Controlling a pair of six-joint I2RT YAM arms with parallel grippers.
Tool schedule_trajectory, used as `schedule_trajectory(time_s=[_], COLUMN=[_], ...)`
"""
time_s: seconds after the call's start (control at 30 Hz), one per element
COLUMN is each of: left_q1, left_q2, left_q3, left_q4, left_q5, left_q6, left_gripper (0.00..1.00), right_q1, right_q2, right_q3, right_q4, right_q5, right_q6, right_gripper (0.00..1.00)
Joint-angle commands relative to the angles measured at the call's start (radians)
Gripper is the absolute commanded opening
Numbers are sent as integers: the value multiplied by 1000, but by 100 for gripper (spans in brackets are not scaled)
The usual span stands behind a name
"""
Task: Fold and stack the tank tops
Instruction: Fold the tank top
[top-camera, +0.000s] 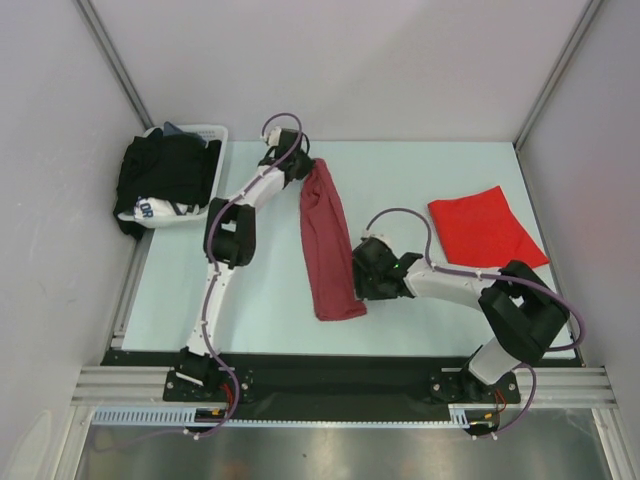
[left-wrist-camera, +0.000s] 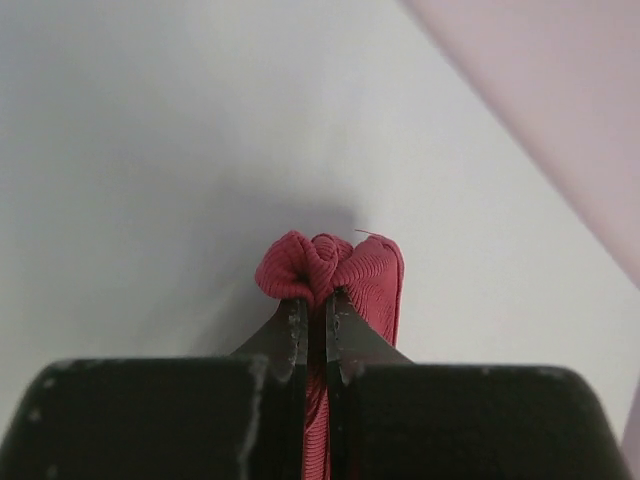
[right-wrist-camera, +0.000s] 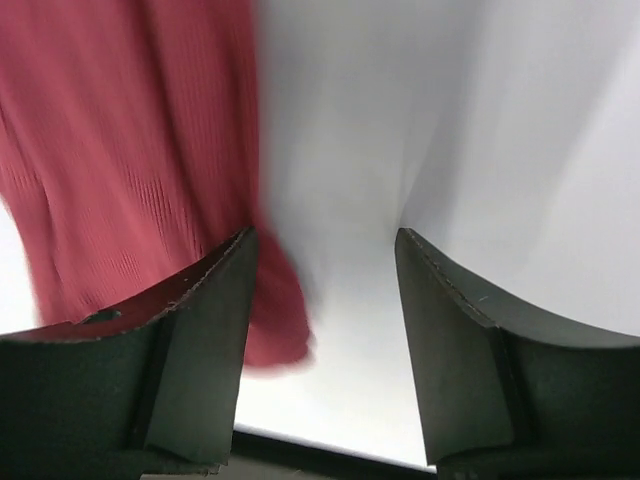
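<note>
The maroon tank top (top-camera: 326, 245) lies as a long narrow strip down the middle of the table, its far end lifted. My left gripper (top-camera: 305, 166) is shut on that far end; in the left wrist view the bunched ribbed cloth (left-wrist-camera: 335, 268) sits pinched between the fingertips (left-wrist-camera: 316, 310). My right gripper (top-camera: 360, 272) is open and empty just right of the strip's near part; in the right wrist view the maroon cloth (right-wrist-camera: 120, 170) lies to the left of its open jaws (right-wrist-camera: 325, 250). The bright red tank top (top-camera: 485, 228) lies folded at the right of the table.
A white basket (top-camera: 205, 135) at the far left holds black garments (top-camera: 165, 175) and a white cloth with dark lettering (top-camera: 150, 210). Grey walls enclose the table. A black strip runs along the near edge.
</note>
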Motion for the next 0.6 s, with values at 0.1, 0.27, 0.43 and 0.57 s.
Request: schedule_trajectory(time_s=[0.1,0.27,0.43,0.57], left_q1=[-34,-22,-2,4], left_q2=[107,58,-88,-219], left_q3=[194,144,21,-48], left_q4=[170,183,155,101], left_q5=[91,102,34,-99], left_q6=[-5,48,123,261], left_gripper=[0,54,100,100], right_q1=[141,114,60,43], right_q2=[104,49,-11,-45], right_q3=[45,48,42,54], right_q4=[-11,-56,-76,-74], right_q5=[-198,-135,-123,-120], right_q6=[140,120,82,54], right_gripper=[63,63,63,62])
